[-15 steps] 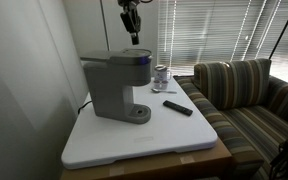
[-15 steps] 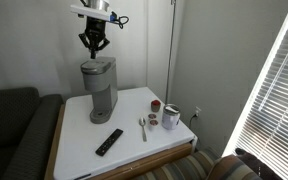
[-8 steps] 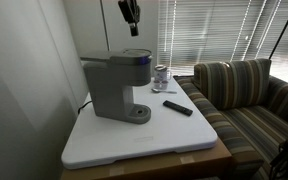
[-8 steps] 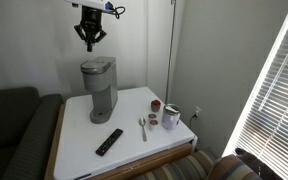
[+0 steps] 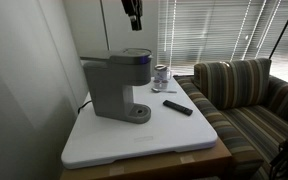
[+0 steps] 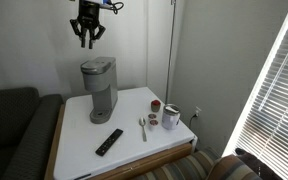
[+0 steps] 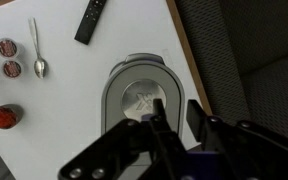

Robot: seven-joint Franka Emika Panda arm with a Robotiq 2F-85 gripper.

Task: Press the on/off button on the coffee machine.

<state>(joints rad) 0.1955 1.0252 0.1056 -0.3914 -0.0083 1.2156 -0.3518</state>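
Observation:
The grey coffee machine (image 5: 114,85) stands at the back of the white table and shows in both exterior views (image 6: 99,86). In the wrist view I look straight down on its rounded top (image 7: 134,95). My gripper (image 5: 133,22) hangs in the air well above the machine's head and touches nothing; an exterior view (image 6: 87,40) shows it pointing down. In the wrist view its two dark fingers (image 7: 174,102) have a narrow gap between them, with nothing held. I cannot make out the on/off button.
A black remote (image 5: 178,107) lies in front of the machine, also in the wrist view (image 7: 91,20). A spoon (image 6: 142,127), small pods, a red lid (image 7: 4,116) and a cup (image 6: 171,117) sit near the table's edge. A striped sofa (image 5: 246,100) stands beside the table (image 5: 144,140).
My gripper has risen straight up, away from the coffee machine's top. Nothing on the table has moved.

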